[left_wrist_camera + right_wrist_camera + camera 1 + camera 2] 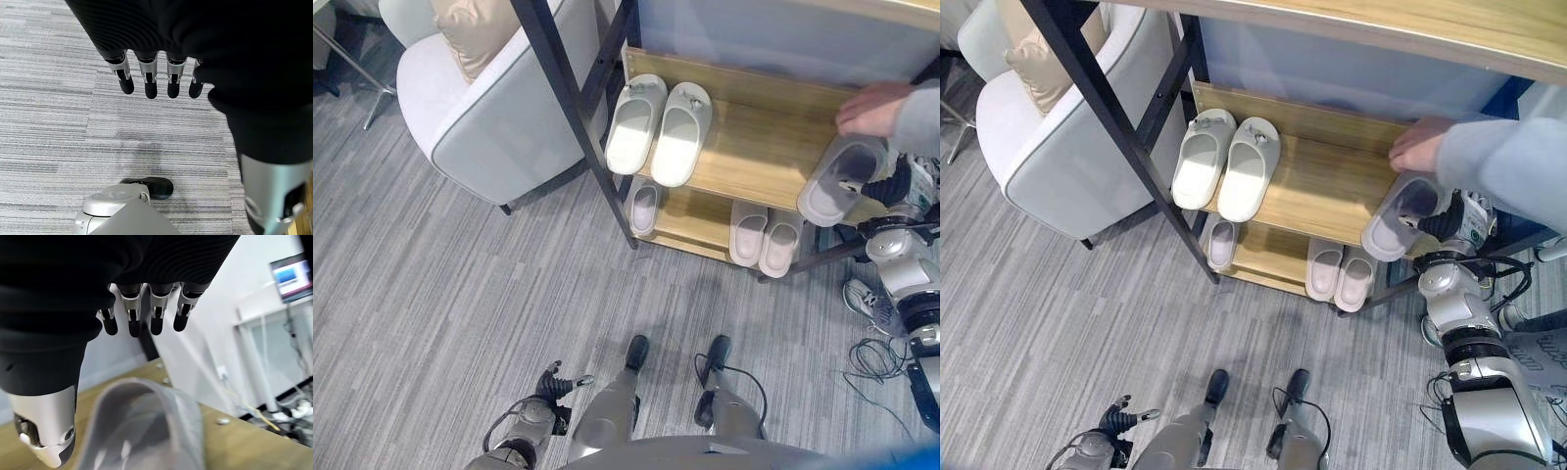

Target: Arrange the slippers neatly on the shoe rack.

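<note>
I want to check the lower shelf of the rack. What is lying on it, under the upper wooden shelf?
On the lower shelf a pair of pale slippers lies at the right and one small slipper at the left. The upper shelf covers the back part, so anything there is hidden.

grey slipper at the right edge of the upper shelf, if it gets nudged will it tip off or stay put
The grey slipper overhangs the shelf's front edge, so a forward nudge could probably tip it off. It looks like light moulded foam, likely to keep its shape. The right robot hand and a person's hand are close, which may steady it.
</note>
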